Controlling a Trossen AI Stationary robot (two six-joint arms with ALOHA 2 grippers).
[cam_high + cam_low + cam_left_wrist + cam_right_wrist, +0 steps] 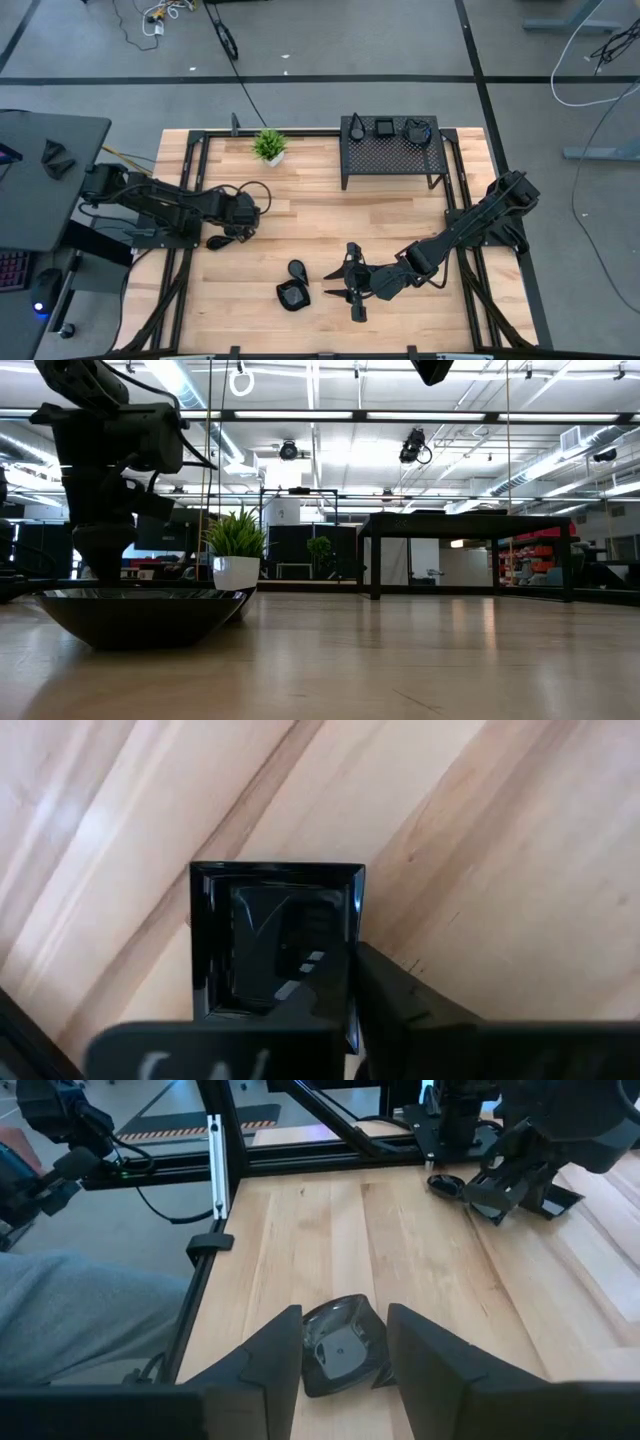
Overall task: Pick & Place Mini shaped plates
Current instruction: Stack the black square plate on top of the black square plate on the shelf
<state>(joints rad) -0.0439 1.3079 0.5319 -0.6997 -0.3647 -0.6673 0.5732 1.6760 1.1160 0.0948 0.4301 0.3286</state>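
Note:
A glossy black square plate (270,935) lies flat on the wooden table under my left gripper (240,222), which is shut on it at the table's left. A second black dish (218,241) lies on the near side of that gripper. My right gripper (345,1345) hangs open near the table's middle front. A rounded black dish (338,1348) rests on the table just ahead of its fingertips, untouched. In the high view this dish (293,296) and a teardrop dish (297,270) lie side by side. In the low view a black dish (145,615) sits close to the camera. My left gripper holds the square plate by its rim (352,960) near one corner. One dark finger (400,1005) stands against the outside of that rim; the gripper's own body hides the other. The fingers come steeply from above. The plate's underside lies on the table.
A black perforated rack (392,160) at the far edge carries several black dishes. A small green potted plant (269,146) stands to its left. A person's grey-clad leg (70,1315) shows beyond the table's near frame. Bare wood lies between the two arms.

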